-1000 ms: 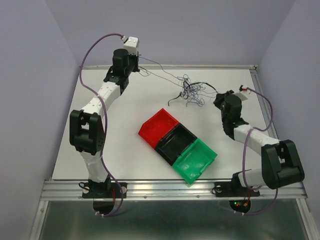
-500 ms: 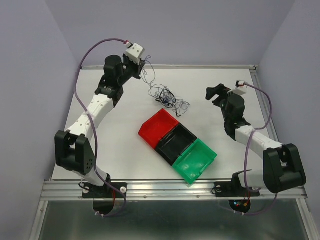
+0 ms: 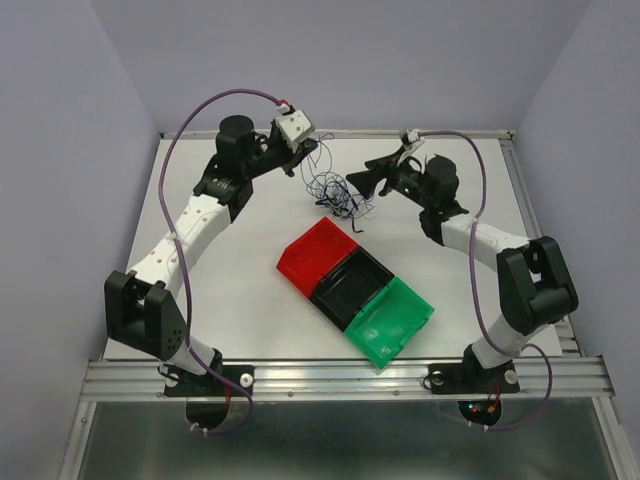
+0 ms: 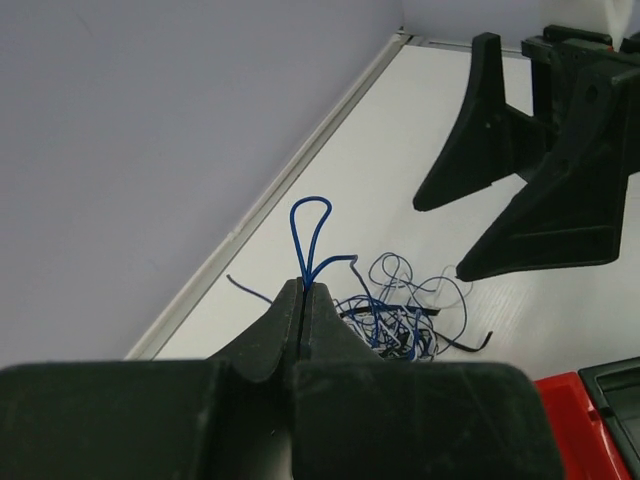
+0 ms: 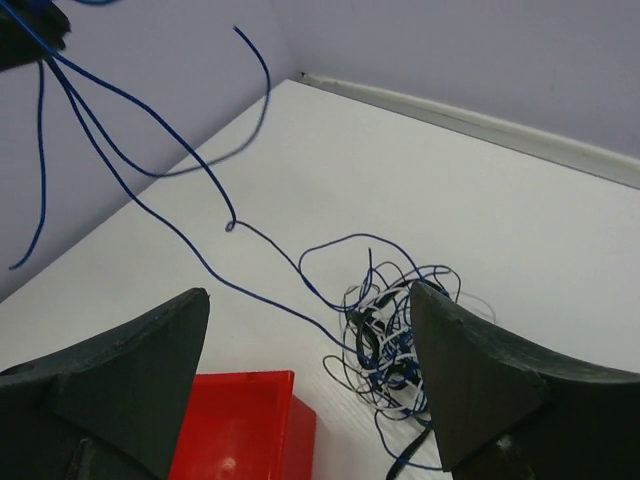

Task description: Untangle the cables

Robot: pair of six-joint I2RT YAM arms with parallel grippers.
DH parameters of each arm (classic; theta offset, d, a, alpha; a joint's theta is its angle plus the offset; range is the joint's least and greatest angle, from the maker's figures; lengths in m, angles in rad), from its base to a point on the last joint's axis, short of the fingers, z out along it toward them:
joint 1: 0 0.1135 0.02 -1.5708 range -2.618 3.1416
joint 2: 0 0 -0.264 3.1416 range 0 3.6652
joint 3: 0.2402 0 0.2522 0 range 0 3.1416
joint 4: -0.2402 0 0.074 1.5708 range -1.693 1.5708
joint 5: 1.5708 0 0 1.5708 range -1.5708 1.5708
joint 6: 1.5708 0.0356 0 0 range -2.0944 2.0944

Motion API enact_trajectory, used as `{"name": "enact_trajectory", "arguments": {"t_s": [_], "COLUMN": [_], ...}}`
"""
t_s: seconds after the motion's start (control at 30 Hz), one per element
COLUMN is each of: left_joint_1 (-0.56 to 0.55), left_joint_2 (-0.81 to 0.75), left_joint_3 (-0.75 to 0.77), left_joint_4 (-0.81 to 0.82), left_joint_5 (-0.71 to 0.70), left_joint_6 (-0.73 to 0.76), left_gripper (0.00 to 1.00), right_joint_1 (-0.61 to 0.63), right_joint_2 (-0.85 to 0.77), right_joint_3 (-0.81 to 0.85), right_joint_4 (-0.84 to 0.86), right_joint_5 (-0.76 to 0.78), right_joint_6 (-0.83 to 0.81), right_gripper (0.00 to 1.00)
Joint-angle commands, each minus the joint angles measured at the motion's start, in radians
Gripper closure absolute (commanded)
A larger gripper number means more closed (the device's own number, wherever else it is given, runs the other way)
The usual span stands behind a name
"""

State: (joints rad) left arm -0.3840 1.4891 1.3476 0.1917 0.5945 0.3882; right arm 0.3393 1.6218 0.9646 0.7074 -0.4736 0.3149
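The cables (image 3: 340, 192) are being found in a tangled clump of blue, white and black strands. The clump is lying on the table (image 3: 240, 250) at its far middle, just beyond the red bin (image 3: 318, 255).

The left gripper (image 3: 308, 150) is being held above the far part of the table, to the left of the clump. In the left wrist view its fingers (image 4: 285, 330) are being pressed together, and a blue cable (image 4: 311, 235) is being pinched between the tips. A small loop of it is standing up past them. In the right wrist view, blue strands are being carried from that pinch at the upper left down to the clump (image 5: 390, 340), clear of the table for much of their run.

The right gripper (image 3: 372, 178) is being held just to the right of the clump and is being pointed towards it. Its fingers (image 5: 130, 370) are being held spread wide, with nothing gripped between them. The clump is being seen between and beyond the tips. Whether the right-hand finger is touching the outermost strands cannot be told.

The red bin, a black bin (image 3: 352, 283) and a green bin (image 3: 390, 318) are being seen side by side at mid-table, touching, in a row running diagonally towards the near right.
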Motion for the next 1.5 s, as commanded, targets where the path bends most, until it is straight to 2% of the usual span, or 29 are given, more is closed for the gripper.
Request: {"name": "enact_trajectory", "arguments": {"t_s": [0.0,0.37,0.47,0.5,0.53,0.57,0.67,0.7,0.73,0.77,0.83,0.87,0.93,0.97,1.0,1.1,1.13,1.23,1.37,1.47], "left_joint_1": [-0.004,-0.01,-0.009,-0.01,-0.01,-0.01,-0.01,-0.01,-0.01,-0.009,-0.009,-0.009,-0.007,0.002,0.014,0.074,0.076,0.076,0.076,0.074], "left_joint_2": [-0.036,-0.021,-0.015,-0.012,-0.009,-0.009,-0.006,-0.004,-0.001,-0.001,0.003,0.003,0.003,0.003,0.005,0.013,0.022,0.037,0.069,0.103], "left_joint_3": [0.016,0.044,0.051,0.053,0.053,0.053,0.05,0.048,0.045,0.042,0.041,0.042,0.042,0.044,0.048,0.053,0.047,0.018,-0.022,-0.028], "left_joint_4": [-0.015,-0.04,-0.044,-0.044,-0.046,-0.046,-0.029,-0.018,-0.003,0.008,0.029,0.049,0.075,0.095,0.098,0.098,0.092,0.123,0.201,0.258], "left_joint_5": [0.09,0.119,0.12,0.119,0.108,0.094,0.003,-0.033,-0.062,-0.118,-0.18,-0.244,-0.341,-0.436,-0.452,-0.302,-0.207,-0.086,0.144,0.238], "left_joint_6": [0.026,0.028,0.023,0.021,0.021,0.021,0.018,0.009,0.005,-0.003,-0.035,-0.047,-0.086,-0.124,-0.143,-0.17,-0.154,-0.155,-0.178,-0.222], "left_gripper": [1.0,1.0,1.0,1.0,1.0,1.0,0.95,0.86,0.81,0.63,0.44,0.25,0.13,0.07,0.06,0.02,0.02,0.01,0.01,0.01], "right_joint_1": [0.009,0.063,0.084,0.087,0.089,0.09,0.089,0.089,0.09,0.089,0.089,0.089,0.089,0.089,0.089,0.089,0.09,0.089,0.089,0.089], "right_joint_2": [0.029,0.17,0.194,0.202,0.202,0.193,0.149,0.129,0.086,0.066,0.011,-0.003,-0.026,-0.043,-0.049,-0.065,-0.062,-0.053,-0.036,-0.005], "right_joint_3": [0.106,0.258,0.289,0.298,0.299,0.296,0.247,0.232,0.211,0.204,0.198,0.203,0.244,0.281,0.293,0.342,0.391,0.499,0.615,0.727], "right_joint_4": [0.107,0.106,0.104,0.106,0.103,0.106,0.106,0.107,0.106,0.103,0.084,0.063,-0.027,-0.055,-0.074,-0.13,-0.17,-0.241,-0.281,-0.337], "right_joint_5": [-0.158,-0.204,-0.208,-0.204,-0.198,-0.186,-0.1,-0.074,-0.028,-0.001,0.068,0.096,0.176,0.197,0.211,0.243,0.25,0.257,0.256,0.26], "right_joint_6": [-0.011,-0.017,-0.017,-0.011,-0.007,0.001,0.001,0.0,-0.008,-0.004,0.009,0.007,0.009,0.003,-0.002,-0.016,-0.016,-0.017,-0.007,0.012], "right_gripper": [0.14,0.16,0.23,0.44,0.58,0.82,1.0,0.99,0.99,0.99,1.0,1.0,0.99,1.0,0.99,0.99,0.99,0.99,0.99,0.99]}}
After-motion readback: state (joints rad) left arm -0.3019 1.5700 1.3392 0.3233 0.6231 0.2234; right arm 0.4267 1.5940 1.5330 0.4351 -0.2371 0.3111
